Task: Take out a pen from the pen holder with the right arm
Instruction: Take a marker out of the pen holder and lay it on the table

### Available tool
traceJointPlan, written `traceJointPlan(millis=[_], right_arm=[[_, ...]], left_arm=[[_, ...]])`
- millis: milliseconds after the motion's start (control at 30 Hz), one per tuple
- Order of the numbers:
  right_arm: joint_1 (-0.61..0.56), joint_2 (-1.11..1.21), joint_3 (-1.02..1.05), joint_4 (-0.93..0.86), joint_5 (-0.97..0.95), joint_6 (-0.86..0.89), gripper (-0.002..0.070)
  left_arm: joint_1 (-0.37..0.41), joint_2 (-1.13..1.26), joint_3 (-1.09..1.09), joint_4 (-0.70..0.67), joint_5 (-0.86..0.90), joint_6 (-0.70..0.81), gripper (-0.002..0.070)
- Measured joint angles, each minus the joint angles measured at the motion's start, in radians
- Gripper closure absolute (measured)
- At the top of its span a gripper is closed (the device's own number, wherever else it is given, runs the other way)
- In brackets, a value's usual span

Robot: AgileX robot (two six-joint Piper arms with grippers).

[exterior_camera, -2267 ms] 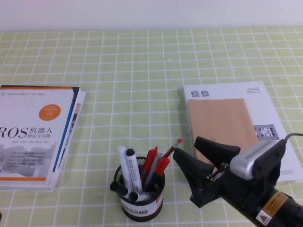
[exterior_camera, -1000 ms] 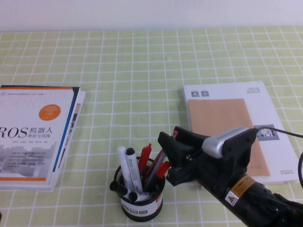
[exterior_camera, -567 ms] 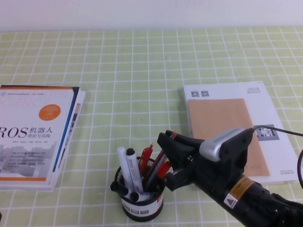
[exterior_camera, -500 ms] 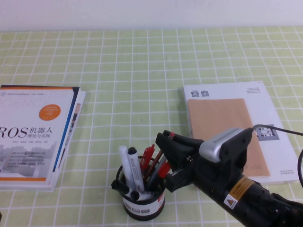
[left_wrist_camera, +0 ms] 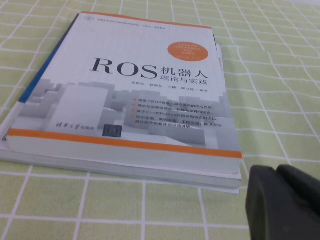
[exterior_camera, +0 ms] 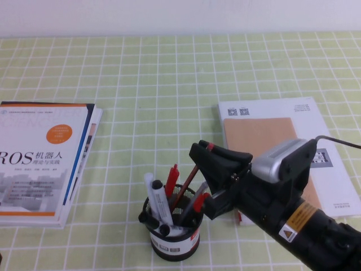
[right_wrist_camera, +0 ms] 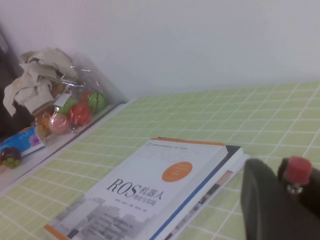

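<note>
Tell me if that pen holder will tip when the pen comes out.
Probably not: the pen holder is standing upright, though crammed with leaning pens. The right gripper, above it, is shut on a slanted red-tipped pen, so pulling may drag it sideways. Left gripper is parked by the ROS book.

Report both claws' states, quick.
Left claw: beside the ROS book, state cannot be told.
Right claw: above the pen holder, shut on a red-tipped pen.
</note>
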State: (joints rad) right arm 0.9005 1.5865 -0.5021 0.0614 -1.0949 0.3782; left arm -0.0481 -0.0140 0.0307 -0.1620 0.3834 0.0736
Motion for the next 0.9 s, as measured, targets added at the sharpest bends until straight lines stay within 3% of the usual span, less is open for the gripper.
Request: traceJointPlan(millis=[400, 900], right_arm=[[0.000, -0.289, -0.009, 0.005, 0.375, -0.046, 0.0668], [-0.019, -0.412, -0.311, -0.018, 0.836, -0.242, 0.0668]], left_arm=[[0.000, 0.000, 0.000, 0.000, 0.000, 0.000, 0.0683], [0.000, 0.000, 0.000, 0.000, 0.000, 0.000, 0.0683]])
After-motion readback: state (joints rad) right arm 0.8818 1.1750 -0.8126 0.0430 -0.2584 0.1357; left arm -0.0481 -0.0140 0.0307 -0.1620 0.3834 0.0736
